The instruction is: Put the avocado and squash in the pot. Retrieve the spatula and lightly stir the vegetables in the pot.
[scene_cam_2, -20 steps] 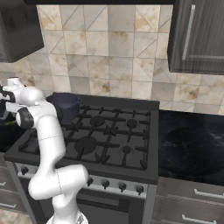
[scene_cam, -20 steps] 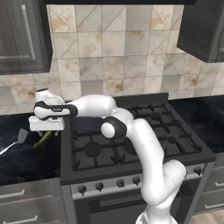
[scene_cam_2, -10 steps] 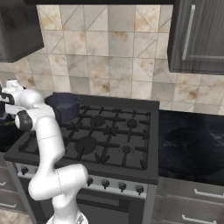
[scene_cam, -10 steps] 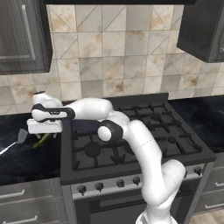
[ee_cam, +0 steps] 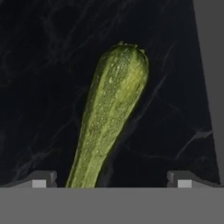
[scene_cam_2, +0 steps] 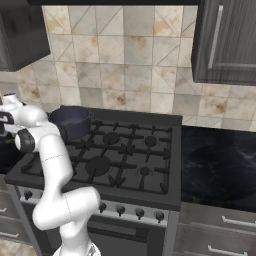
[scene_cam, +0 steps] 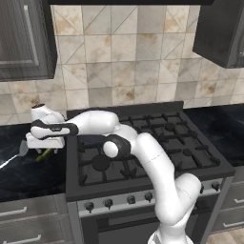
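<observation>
Claw [ee_cam: 111,183] hanging spread wide over squash [ee_cam: 109,118] lying on dark counter [ee_cam: 39,87]; squash's long axis running between fingertips, slightly off-centre.

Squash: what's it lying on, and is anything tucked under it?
The squash lies flat on the dark marbled counter, between the open fingers. Its own body hides whatever is beneath it, and its lower end runs out of the hand view.

a black gas stove [scene_cam: 143,143] sits between black marble counters [scene_cam_2: 220,170], backed by a beige tiled wall [scene_cam: 124,62]. dark cabinets [scene_cam_2: 227,42] hang above; grey drawers [scene_cam: 28,224] run below.
</observation>
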Available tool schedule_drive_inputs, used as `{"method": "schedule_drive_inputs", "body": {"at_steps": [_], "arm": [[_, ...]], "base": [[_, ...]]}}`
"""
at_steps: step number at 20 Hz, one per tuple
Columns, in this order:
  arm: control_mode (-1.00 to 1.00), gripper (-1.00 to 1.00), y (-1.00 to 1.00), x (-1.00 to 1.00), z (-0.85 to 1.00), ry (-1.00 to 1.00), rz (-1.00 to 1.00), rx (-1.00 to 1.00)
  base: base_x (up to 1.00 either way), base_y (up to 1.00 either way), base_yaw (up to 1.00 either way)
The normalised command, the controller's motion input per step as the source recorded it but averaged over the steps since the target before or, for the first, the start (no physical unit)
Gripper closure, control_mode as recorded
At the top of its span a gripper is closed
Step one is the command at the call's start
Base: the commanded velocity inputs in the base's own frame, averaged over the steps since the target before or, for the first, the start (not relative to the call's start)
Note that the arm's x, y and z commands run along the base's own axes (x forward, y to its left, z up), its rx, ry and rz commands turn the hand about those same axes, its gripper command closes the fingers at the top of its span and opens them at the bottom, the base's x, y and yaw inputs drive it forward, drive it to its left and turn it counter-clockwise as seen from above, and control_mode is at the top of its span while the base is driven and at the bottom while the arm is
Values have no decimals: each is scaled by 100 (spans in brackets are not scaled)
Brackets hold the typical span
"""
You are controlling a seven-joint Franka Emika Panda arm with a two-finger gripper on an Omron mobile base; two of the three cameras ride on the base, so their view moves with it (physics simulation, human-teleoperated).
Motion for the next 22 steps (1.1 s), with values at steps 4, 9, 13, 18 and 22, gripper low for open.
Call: {"method": "schedule_drive_inputs", "body": {"at_steps": [4,9,13,18,22], "arm": [[-100,-100,6,0,-22,0,-4,0],[-100,-100,3,0,-19,0,-1,0],[-100,-100,13,0,0,0,0,0],[-100,-100,15,0,0,0,0,0],[-100,-100,12,0,-16,0,0,0]], "base": [[0,0,0],[0,0,0],[0,0,0],[0,0,0],[0,0,0]]}}
